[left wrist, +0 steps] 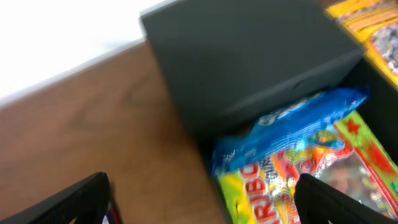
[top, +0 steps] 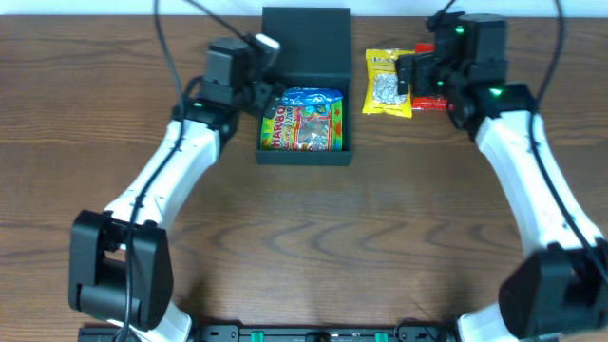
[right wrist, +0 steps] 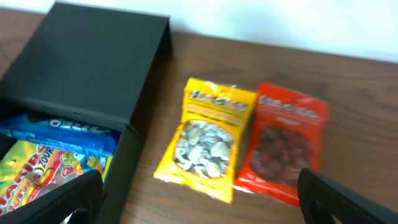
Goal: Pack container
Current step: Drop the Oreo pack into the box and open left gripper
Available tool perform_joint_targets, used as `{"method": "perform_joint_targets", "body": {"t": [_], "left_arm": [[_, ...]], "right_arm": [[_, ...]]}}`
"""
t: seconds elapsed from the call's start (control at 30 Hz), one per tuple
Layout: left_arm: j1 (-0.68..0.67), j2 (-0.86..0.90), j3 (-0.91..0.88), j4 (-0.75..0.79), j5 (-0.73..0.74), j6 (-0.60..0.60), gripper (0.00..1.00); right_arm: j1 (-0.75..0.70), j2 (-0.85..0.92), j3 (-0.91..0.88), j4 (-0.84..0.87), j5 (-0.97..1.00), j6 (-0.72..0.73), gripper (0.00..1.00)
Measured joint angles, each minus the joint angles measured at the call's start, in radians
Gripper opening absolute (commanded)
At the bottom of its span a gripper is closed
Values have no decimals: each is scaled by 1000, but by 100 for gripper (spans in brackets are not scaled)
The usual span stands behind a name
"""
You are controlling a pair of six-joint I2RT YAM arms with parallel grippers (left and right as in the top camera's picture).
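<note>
Teal-black container (top: 304,158), lid (top: 306,43) toward far side

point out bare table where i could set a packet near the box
Free: the wide tabletop in front of the container. Crowded: its right side, where the yellow packet and red packet lie; the Haribo bag fills the container.

In the overhead view the right claw (top: 418,76) covers most of the red packet (top: 432,103); only slivers of red show. The left wrist view is soft all over. There the gummy packet (left wrist: 298,174) runs off the bottom and right edges, and the yellow packet (left wrist: 367,25) is clipped at the top right corner. In the right wrist view the left edge cuts the container (right wrist: 81,68).
</note>
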Motion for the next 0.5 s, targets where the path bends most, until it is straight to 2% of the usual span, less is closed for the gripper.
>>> {"method": "perform_joint_targets", "body": {"t": [0.27,0.5], "left_arm": [[40,0,0,-89,82,-63,95],[37,0,0,-96,99,-70,95]], "right_arm": [[16,197,0,174,-8,47,83],[0,272,0,248,125,68,75]]}}
